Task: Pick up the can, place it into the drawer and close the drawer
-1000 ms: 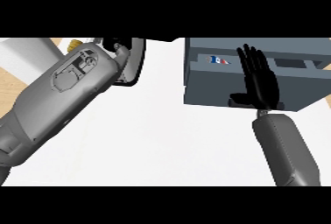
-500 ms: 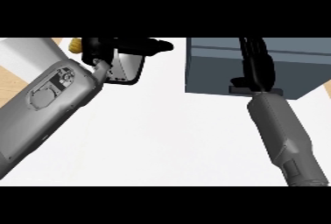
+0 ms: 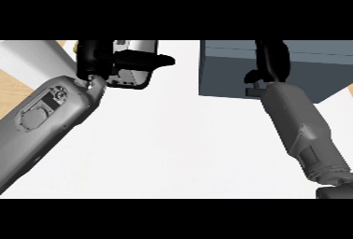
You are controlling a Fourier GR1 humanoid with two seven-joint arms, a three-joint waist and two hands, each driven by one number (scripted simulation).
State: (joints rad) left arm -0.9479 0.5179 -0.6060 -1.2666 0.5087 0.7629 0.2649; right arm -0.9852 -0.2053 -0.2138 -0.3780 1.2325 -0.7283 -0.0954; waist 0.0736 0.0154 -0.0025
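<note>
Can (image 3: 138, 46) hidden inside the closed drawer, at right.

One head view looks steeply down, close over the white counter (image 3: 172, 140), forearms entering from below.

You were looking at a kitchen: a smooth white tabletop (image 3: 179, 140) filled most of the view, a grey-blue drawer unit (image 3: 310, 60) stood at its far right edge, and pale wood flooring (image 3: 17, 91) showed past its left edge.
</note>
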